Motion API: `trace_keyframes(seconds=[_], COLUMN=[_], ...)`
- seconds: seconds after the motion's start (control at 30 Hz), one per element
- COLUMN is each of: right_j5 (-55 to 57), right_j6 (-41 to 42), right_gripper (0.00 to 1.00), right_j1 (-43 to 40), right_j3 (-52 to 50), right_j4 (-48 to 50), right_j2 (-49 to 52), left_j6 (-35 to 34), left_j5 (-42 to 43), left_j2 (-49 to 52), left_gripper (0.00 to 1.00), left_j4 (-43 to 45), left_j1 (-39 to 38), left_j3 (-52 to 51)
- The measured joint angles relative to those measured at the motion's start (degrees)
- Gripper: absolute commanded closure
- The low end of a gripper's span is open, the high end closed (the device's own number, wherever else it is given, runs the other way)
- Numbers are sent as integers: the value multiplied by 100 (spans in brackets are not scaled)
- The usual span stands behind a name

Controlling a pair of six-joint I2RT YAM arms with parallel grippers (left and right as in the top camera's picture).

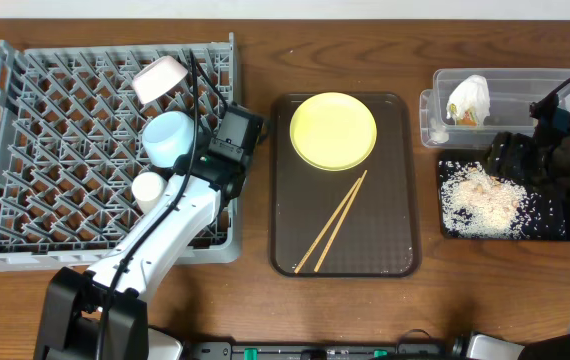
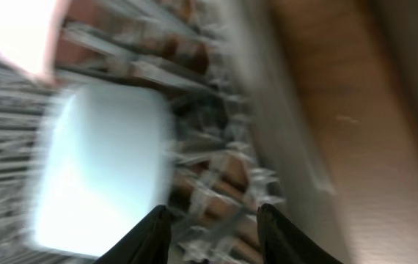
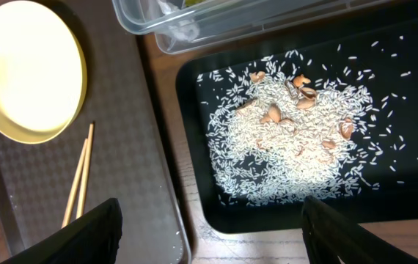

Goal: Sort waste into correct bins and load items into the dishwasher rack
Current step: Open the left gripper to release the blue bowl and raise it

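The grey dishwasher rack (image 1: pixel 55 150) at the left holds a white bowl (image 1: pixel 160 78), a light blue bowl (image 1: pixel 170 137) and a small white cup (image 1: pixel 148 188). My left gripper (image 1: pixel 237 130) is partly open and empty over the rack's right edge. Its blurred wrist view shows the blue bowl (image 2: pixel 99 169) left of the fingers (image 2: pixel 213 235). The yellow plate (image 1: pixel 333 130) and chopsticks (image 1: pixel 332 222) lie on the brown tray. The clear tub (image 1: pixel 525 85) holds the napkin (image 1: pixel 468 98). Rice crumbs (image 1: pixel 480 200) lie in the black tray (image 1: pixel 555 225). My right gripper (image 1: pixel 510 155) is open above it.
The brown serving tray (image 1: pixel 395 240) sits mid-table. The right wrist view shows the plate (image 3: pixel 29 70), chopsticks (image 3: pixel 81 176), the rice (image 3: pixel 290 147) in the black tray (image 3: pixel 407 183), the tub's corner (image 3: pixel 194 26) and my open fingers (image 3: pixel 209 242). Bare wood lies between the trays.
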Motion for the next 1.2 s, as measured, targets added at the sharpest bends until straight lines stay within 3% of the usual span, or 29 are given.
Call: trace_keyframes(seconds=[0.63,1.2], right_j5=[2,2], right_j6=[0,0], right_gripper=[24,24], right_j1=[0,0], right_j3=[0,0], right_j4=[-44,-44], right_j2=[0,0], left_j6=[-699,-841], left_j5=[979,1484], left_j2=[-74,-15], left_gripper=[58,58], left_j4=[-179,-201], left_j1=[527,1104], left_j3=[0,0])
